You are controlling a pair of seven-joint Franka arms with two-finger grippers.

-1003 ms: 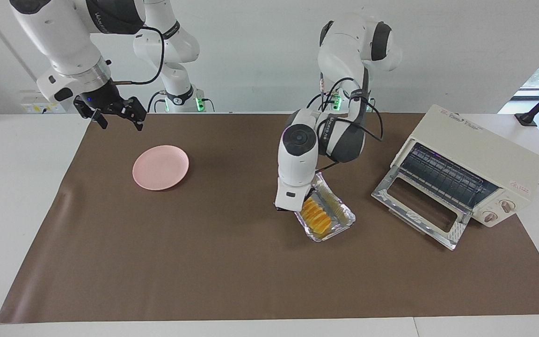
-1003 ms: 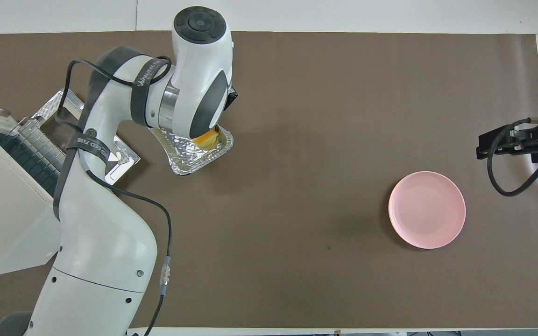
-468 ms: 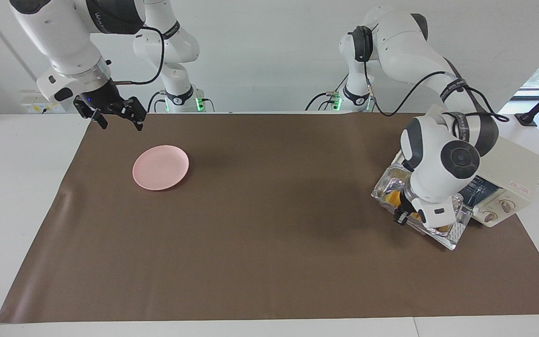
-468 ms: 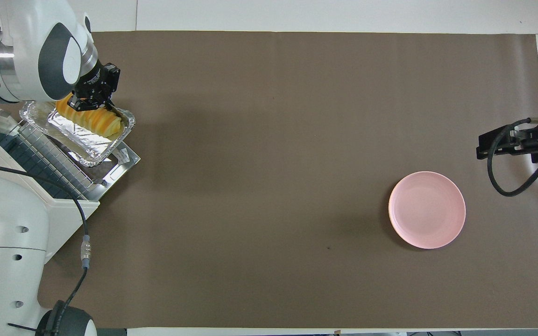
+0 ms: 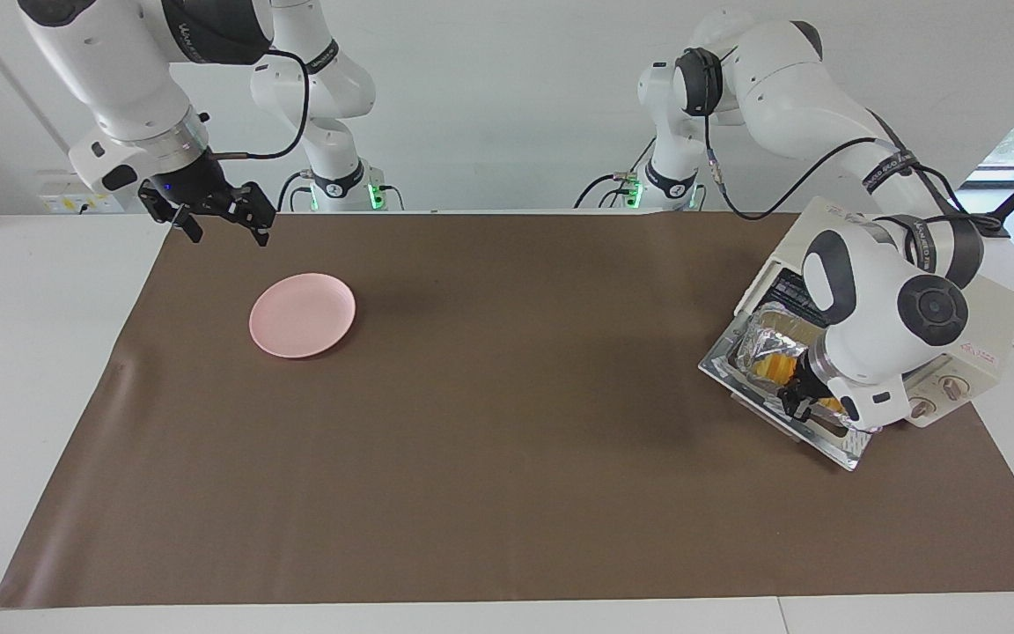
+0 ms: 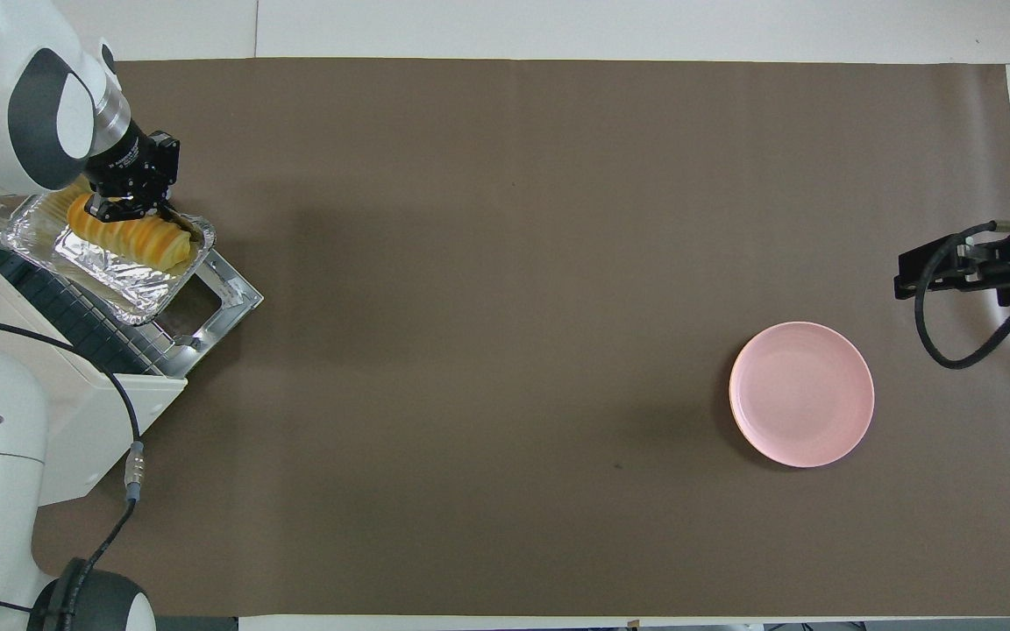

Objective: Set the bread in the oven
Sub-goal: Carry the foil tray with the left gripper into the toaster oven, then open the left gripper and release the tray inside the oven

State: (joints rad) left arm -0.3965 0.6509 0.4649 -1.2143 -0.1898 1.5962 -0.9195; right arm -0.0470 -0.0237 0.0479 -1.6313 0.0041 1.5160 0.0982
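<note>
a brown mat (image 5: 489, 493) covers the white table (image 5: 23, 352) beneath a plain white wall (image 5: 489, 106).

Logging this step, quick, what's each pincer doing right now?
Left pincer: shut on the crinkled silver foil tray carrying the ridged yellow-orange bread, at the cream-white oven.
Right pincer: open, empty, waiting.

A yellow-orange bread (image 6: 132, 237), ridged in paler and deeper stripes, lies in a crinkled silver foil tray (image 6: 102, 270). The oven (image 5: 982, 328) is cream-white with a shiny metal door frame (image 6: 224, 294), a dark interior crossed by thin wire lines, and small red print on its side. A plain pale pink plate (image 5: 302, 314) sits on the flat brown table mat (image 5: 489, 458), which is edged by white tabletop. Both arms are white with dark grey joints; the left gripper (image 6: 125, 186) and right gripper (image 5: 218, 222) are black.
</note>
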